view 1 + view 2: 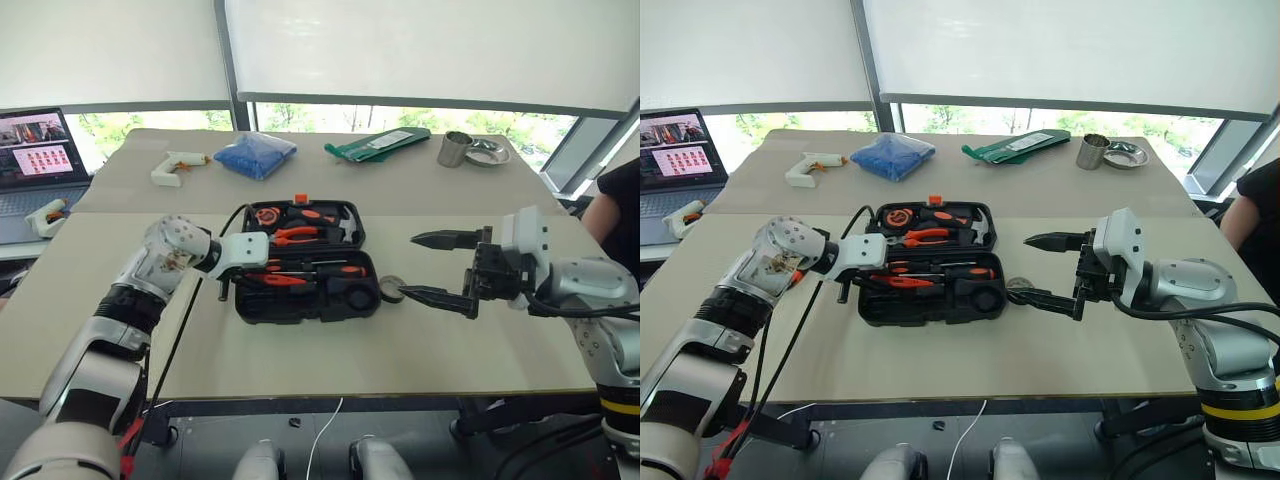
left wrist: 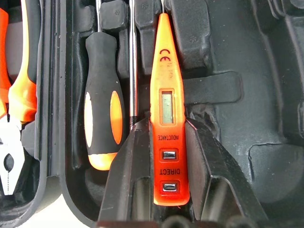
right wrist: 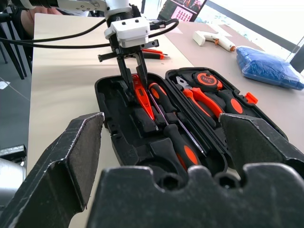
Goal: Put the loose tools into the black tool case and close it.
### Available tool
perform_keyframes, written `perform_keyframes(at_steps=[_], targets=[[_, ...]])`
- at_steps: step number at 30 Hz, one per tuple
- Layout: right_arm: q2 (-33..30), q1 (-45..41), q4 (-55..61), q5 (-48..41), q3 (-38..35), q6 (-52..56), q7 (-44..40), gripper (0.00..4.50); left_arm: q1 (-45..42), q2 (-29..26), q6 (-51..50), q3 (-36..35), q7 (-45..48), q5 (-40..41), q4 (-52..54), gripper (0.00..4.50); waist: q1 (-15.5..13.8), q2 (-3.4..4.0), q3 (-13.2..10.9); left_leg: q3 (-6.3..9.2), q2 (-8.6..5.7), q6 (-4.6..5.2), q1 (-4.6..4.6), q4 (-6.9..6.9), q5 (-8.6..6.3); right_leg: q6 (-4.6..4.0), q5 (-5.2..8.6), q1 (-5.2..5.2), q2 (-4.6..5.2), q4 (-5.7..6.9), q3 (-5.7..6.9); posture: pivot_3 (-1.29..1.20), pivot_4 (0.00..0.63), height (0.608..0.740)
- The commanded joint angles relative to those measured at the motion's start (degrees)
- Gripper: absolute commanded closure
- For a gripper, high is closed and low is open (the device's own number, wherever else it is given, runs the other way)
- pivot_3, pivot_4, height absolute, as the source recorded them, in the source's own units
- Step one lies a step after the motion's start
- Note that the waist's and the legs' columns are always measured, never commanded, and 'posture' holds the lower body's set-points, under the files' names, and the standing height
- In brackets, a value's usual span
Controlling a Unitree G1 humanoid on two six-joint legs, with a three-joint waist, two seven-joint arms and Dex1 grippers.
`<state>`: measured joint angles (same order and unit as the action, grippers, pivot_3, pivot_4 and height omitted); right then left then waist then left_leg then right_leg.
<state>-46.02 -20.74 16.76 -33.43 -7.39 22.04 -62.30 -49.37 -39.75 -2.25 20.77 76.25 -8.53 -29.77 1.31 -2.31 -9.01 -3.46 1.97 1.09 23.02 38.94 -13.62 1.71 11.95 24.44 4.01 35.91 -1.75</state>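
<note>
Orange tester screwdriver (image 2: pixel 167 123) pinched in left gripper (image 2: pixel 164 156), lowered over slot in black tool case (image 1: pixel 300 300); right gripper (image 1: pixel 440 268) spread wide, empty, clear of case

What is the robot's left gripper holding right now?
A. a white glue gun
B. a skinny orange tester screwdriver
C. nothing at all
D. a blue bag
B: the left gripper is closed on the orange tester screwdriver, with a black finger on each side, over the open black tool case.
</note>
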Motion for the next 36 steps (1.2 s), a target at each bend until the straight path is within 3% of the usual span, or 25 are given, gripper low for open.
perform_keyframes(at_steps=[1, 3, 5, 10, 17, 20, 26, 33, 36], targets=[[-0.2, -1.0, 0.8, -0.6, -0.5, 0.0, -0.1, 0.0, 2.6, 0.0, -2.3, 0.8, -0.2, -1.5, -1.0, 4.03, 0.0, 0.0, 0.0, -0.02, 0.0, 0.0, -0.03, -0.01, 0.0, 0.0, 0.0, 0.0, 0.0, 0.0, -0.03, 0.0, 0.15, 0.74], [0.0, -1.1, 0.7, -0.6, -0.3, 0.0, -0.2, 0.0, 2.8, 0.4, -2.7, 0.6, 1.6, -0.1, -0.4, 4.03, -0.1, 0.01, 0.0, -0.05, -0.01, 0.0, -0.05, -0.01, 0.0, 0.0, 0.0, -0.01, 0.0, 0.01, -0.06, 0.0, 0.15, 0.74], [0.2, -1.1, 0.7, -0.7, 0.0, 0.0, -0.3, 0.0, 3.4, 1.4, -2.5, -1.4, 2.3, 2.8, 0.2, 3.02, -0.1, 0.01, 0.0, -0.08, -0.01, 0.0, -0.06, -0.01, 0.0, 0.01, 0.0, -0.03, 0.01, 0.02, -0.08, 0.0, 0.15, 0.74], [0.1, -0.8, 0.9, -1.3, -0.2, 0.3, -0.8, 0.0, 3.5, 0.8, 1.8, -6.7, 2.4, 7.4, 0.6, 1.39, -0.4, 0.0, 0.0, -0.08, -0.03, 0.08, 0.05, -0.01, -0.06, -0.02, -0.01, 0.04, 0.04, -0.03, -0.09, 0.0, 0.15, 0.74], [0.2, -1.1, 0.7, -1.7, 0.5, 0.9, -1.5, 0.0, 3.6, 0.3, 6.3, -13.3, 3.3, 13.9, -1.5, 1.39, -0.7, -0.01, 0.0, -0.06, -0.11, 0.09, 0.25, 0.06, -0.06, 0.0, -0.02, 0.18, 0.16, -0.02, -0.02, 0.0, 0.15, 0.74], [0.5, -1.2, 0.8, -1.8, 0.8, 1.0, -1.3, 0.0, 5.0, 2.4, 6.3, -14.5, 2.4, 15.9, -1.0, 2.15, -0.7, -0.01, 0.0, -0.07, -0.14, 0.09, 0.24, 0.07, -0.06, 0.02, -0.02, 0.17, 0.2, -0.01, -0.02, 0.0, 0.15, 0.74], [0.8, -1.2, 0.5, -1.7, 0.9, 0.9, -1.1, 0.0, 7.0, 5.8, 7.6, -15.2, 0.6, 17.1, -1.4, 4.49, -0.8, -0.02, 0.0, -0.05, -0.15, 0.09, 0.29, 0.12, -0.06, 0.04, -0.04, 0.17, 0.2, -0.02, 0.01, 0.0, 0.15, 0.74], [1.2, -0.4, 0.9, -1.9, 0.5, 1.0, -0.4, 0.0, 9.5, 6.3, 8.1, -13.5, -1.4, 15.1, -2.3, 4.49, -0.6, -0.02, 0.0, -0.05, -0.14, 0.09, 0.25, 0.11, -0.06, 0.03, -0.04, 0.17, 0.18, 0.0, 0.0, 0.0, 0.15, 0.74], [1.2, -0.2, 0.9, -1.9, 0.4, 1.1, -0.2, 0.0, 11.0, 5.0, 13.0, -11.2, 0.5, 12.7, -2.4, 4.49, -0.7, -0.02, 0.0, -0.05, -0.14, 0.09, 0.26, 0.11, -0.06, 0.03, -0.04, 0.17, 0.19, 0.0, 0.0, 0.0, 0.15, 0.74]])
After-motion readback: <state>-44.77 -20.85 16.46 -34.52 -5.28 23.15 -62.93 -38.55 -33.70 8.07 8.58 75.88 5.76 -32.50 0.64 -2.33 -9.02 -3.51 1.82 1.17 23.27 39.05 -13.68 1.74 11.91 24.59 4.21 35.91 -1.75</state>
